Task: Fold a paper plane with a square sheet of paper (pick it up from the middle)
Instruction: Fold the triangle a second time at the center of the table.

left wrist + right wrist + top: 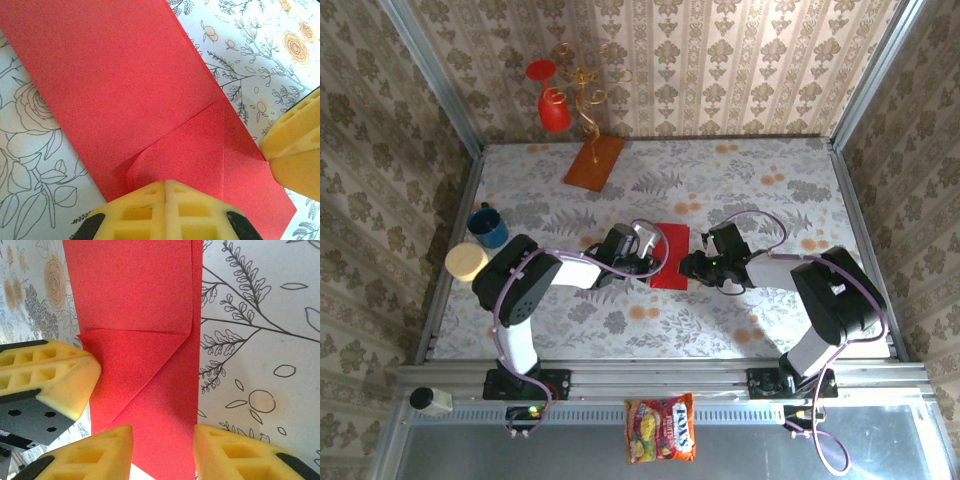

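- paper: thin bright red paper sheet [672, 250] is lying flat in the middle of the floral-print counter [750, 190], folded into a long rectangle, between the two tools.
- one corner is lying folded over as a triangular flap [135, 360].
- left tool [165, 187] is sitting closed, yellow fingers pressed together, tip touching the sheet at the flap; can't tell if it's pinching any paper.
- right tool [162, 437] is standing open, fingers apart over the sheet's end, with paper lying flat in the gap, not clamped.
- both tools are sitting close together at the same end of the sheet.
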